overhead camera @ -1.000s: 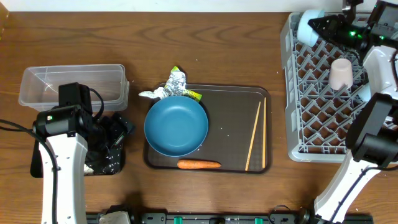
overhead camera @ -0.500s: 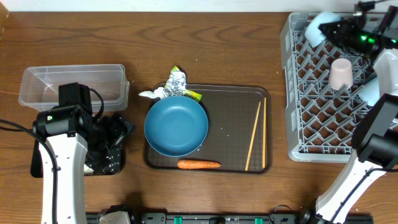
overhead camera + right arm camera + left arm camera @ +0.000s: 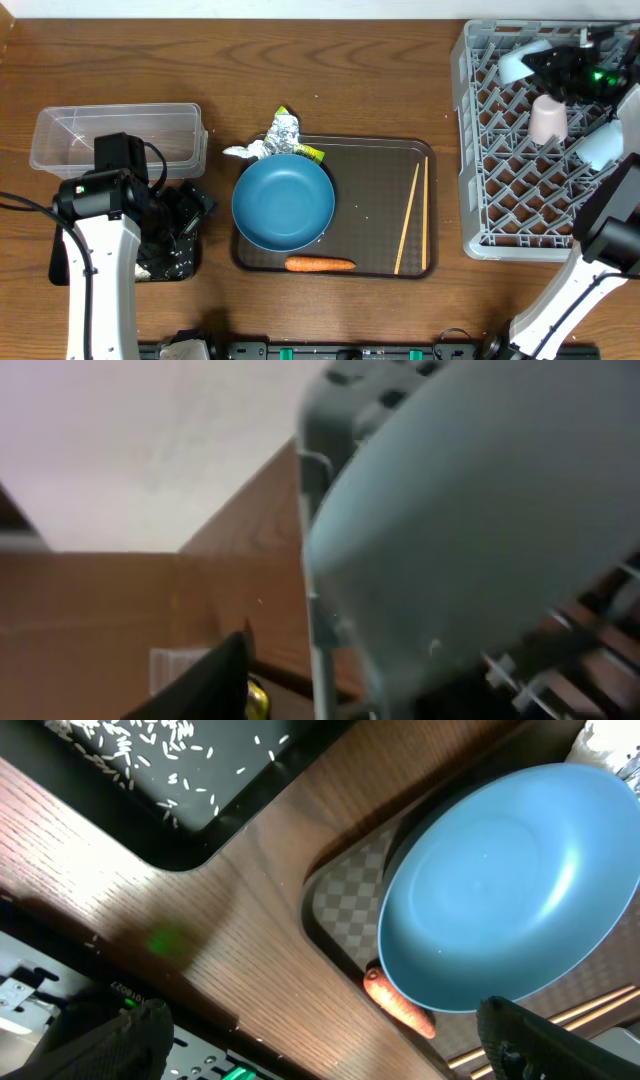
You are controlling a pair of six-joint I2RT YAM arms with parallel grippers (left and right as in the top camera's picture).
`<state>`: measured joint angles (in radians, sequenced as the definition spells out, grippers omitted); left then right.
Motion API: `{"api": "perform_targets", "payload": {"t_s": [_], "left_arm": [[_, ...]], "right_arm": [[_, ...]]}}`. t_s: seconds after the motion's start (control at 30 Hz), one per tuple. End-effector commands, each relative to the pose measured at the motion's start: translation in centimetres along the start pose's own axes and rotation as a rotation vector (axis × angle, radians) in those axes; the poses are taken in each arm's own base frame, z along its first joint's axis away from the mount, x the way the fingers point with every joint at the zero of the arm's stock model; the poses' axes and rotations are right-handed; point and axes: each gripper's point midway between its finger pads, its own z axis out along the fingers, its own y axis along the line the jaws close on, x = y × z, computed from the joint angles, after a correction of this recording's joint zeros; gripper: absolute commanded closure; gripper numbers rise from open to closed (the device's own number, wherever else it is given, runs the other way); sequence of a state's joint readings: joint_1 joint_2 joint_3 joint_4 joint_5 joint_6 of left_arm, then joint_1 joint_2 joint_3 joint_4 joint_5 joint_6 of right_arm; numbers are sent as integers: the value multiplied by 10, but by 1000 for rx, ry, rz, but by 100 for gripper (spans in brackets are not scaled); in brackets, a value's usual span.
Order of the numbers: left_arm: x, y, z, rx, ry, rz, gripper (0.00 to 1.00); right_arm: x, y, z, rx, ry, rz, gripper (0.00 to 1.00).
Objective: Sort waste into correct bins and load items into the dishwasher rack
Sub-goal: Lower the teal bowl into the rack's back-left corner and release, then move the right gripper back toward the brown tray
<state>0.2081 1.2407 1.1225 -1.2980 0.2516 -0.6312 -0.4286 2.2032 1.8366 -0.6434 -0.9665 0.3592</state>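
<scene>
The right gripper hung over the far left corner of the grey dishwasher rack, hard against a pale blue vessel that lay tilted on the pegs there; cup or small bowl, I could not tell. Neither view showed whether those jaws gripped it or stood free of it. I judged the step to be seating that vessel. It would go best if the vessel settled mouth-down between pegs, the jaws parted fully, and the arm then rose straight up so no fingertip dragged it over the rim. The whitish-pink cup stood upturned inside the rack, near the vessel but apart, and wanted clearance.

The left gripper hovered well left of the rack, fingers spread wide on nothing, above the black tray of rice.

Left of the rack lay the brown serving tray. The chopsticks were nearest the rack, the carrot and dark blue bowl farther off. Foil and wrapper lay about as far left as the bowl, and the clear tub farthest of all.

The table was brown wood grain. Past the rack's corner the right wrist view showed brown wood and a pale, blurred backdrop
</scene>
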Motion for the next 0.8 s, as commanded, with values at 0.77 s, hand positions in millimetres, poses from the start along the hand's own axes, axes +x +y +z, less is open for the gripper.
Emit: {"api": "perform_targets", "payload": {"t_s": [0.77], "left_arm": [[-3,0,-3,-2,-14,3,0]], "right_arm": [[189,223,-137,243,46,-443,1]]}}
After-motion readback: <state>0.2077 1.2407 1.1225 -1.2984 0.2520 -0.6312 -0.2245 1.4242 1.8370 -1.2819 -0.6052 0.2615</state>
